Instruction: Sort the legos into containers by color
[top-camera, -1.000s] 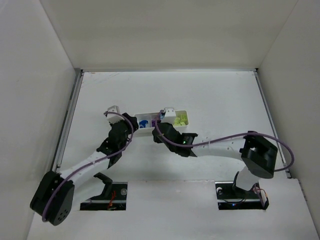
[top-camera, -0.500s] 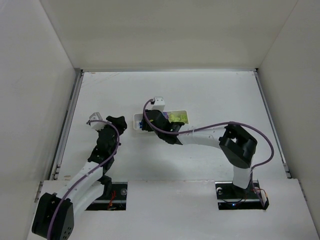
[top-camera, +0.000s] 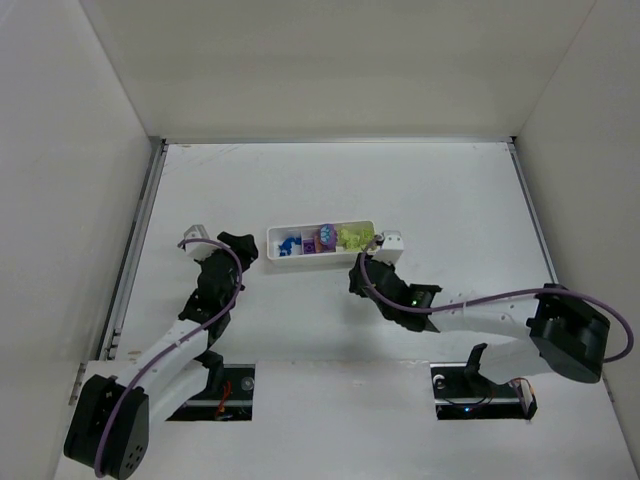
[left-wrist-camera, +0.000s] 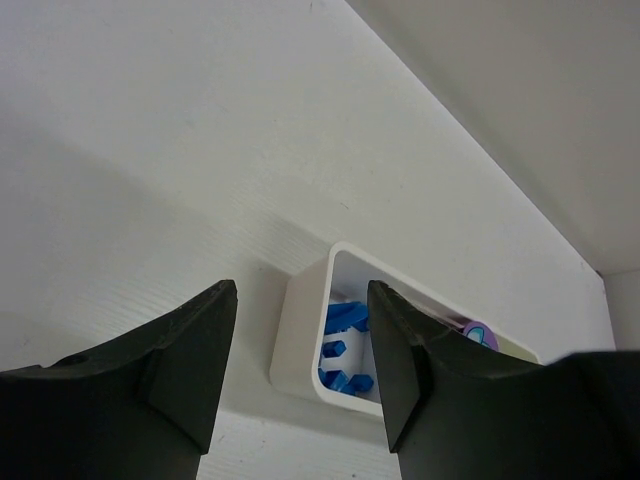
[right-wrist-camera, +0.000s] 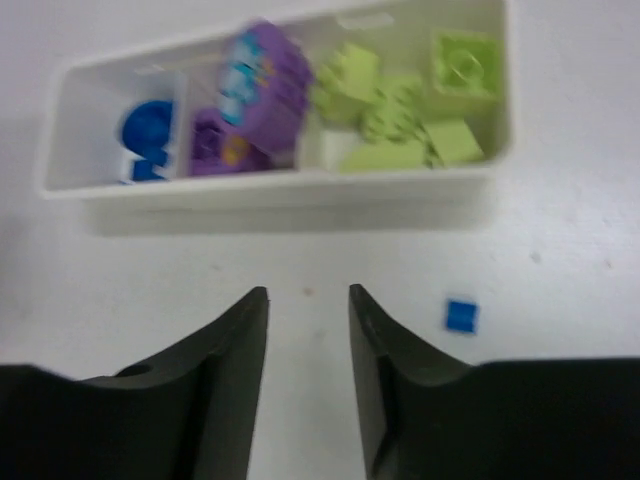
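The white three-compartment tray (top-camera: 271, 248) holds blue legos (top-camera: 287, 244) on the left, purple ones (top-camera: 322, 238) in the middle and lime-yellow ones (top-camera: 354, 237) on the right. My left gripper (top-camera: 248, 252) is open and empty just left of the tray's blue end (left-wrist-camera: 300, 340), and blue legos (left-wrist-camera: 345, 320) show between its fingers. My right gripper (right-wrist-camera: 308, 292) is open and empty over the bare table in front of the tray (right-wrist-camera: 270, 185). One loose blue lego (right-wrist-camera: 461, 316) lies on the table just right of its fingers. In the top view the right gripper (top-camera: 358, 272) is below the tray's right end.
White walls enclose the table on the left, back and right. A metal rail (top-camera: 140, 230) runs along the left edge. The right arm (top-camera: 470, 315) stretches across the near right of the table.
My right gripper has pulled back from over the tray to the table in front of its right end. My left gripper backed away to the left a second ago and has since held still.
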